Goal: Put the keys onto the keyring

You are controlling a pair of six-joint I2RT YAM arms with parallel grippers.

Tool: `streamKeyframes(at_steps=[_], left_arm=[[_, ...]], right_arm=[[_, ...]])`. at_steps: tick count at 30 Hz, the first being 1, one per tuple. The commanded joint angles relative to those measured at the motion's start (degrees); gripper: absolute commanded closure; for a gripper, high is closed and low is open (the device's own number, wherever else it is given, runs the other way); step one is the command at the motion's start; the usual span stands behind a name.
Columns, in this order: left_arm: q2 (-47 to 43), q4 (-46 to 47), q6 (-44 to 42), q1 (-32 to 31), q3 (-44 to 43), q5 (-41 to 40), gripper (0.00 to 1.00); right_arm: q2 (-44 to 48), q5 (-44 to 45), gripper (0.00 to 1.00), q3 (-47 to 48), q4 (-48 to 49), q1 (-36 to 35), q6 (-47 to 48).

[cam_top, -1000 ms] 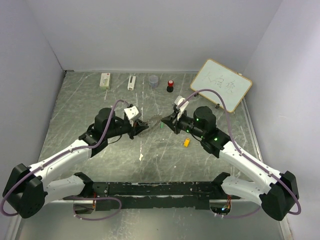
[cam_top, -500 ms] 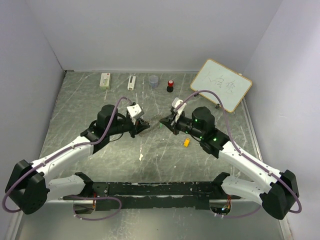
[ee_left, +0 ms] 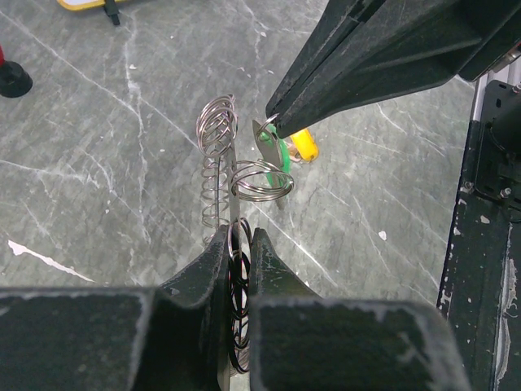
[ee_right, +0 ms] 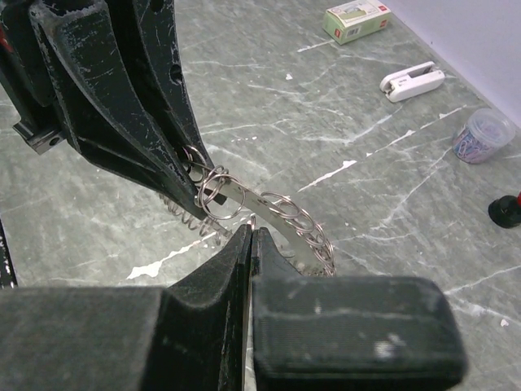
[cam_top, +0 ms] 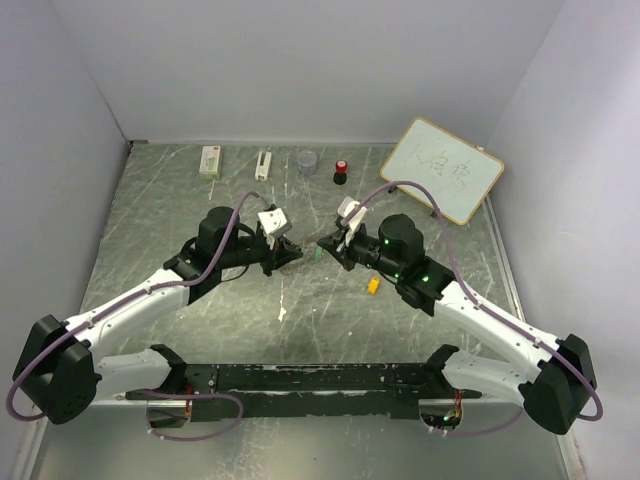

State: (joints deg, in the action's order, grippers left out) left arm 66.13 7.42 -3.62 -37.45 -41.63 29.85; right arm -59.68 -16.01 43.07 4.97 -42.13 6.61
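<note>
Facing tip-to-tip; left gripper (ee_left: 238,234) clamps keyring (ee_right: 238,194); right gripper (ee_right: 251,236), green key (ee_left: 281,151)

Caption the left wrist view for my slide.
Left hand grips the keyring; right hand holds the green key beside it.

Grey-green marbled tabletop (cam_top: 180,200), white veins, pale scuffs. Plain white back wall (cam_top: 300,70), left wall (cam_top: 50,150), right wall (cam_top: 575,150) enclosing it. Wood-framed whiteboard (cam_top: 443,170) leaning in far right corner, dark scribble on it. Light soft, even.
</note>
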Motion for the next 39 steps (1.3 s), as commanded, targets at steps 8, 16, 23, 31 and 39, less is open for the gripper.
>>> streamKeyframes(at_steps=[8, 16, 23, 31, 39], left_arm=[[0.5, 1.2, -0.9, -1.1, -2.8, 1.8, 0.93], [0.6, 1.0, -1.0, -1.3, -3.1, 1.7, 0.93], [0.5, 0.8, -1.1, -1.4, -3.4, 1.5, 0.93], [0.5, 0.9, -1.1, -1.5, -3.4, 1.1, 0.93], [0.5, 0.8, -1.0, -1.5, -3.4, 0.6, 0.93]], right_arm=[[-0.5, 2.2, 1.0, 2.3, -0.4, -1.4, 1.1], [-1.2, 2.8, 1.0, 2.6, -0.8, -2.0, 1.5], [-1.5, 2.8, 1.0, 2.8, -1.2, -2.4, 1.7], [-1.3, 3.0, 1.0, 3.1, -1.7, -2.8, 1.9], [-1.0, 3.3, 1.0, 3.2, -2.1, -3.4, 2.0]])
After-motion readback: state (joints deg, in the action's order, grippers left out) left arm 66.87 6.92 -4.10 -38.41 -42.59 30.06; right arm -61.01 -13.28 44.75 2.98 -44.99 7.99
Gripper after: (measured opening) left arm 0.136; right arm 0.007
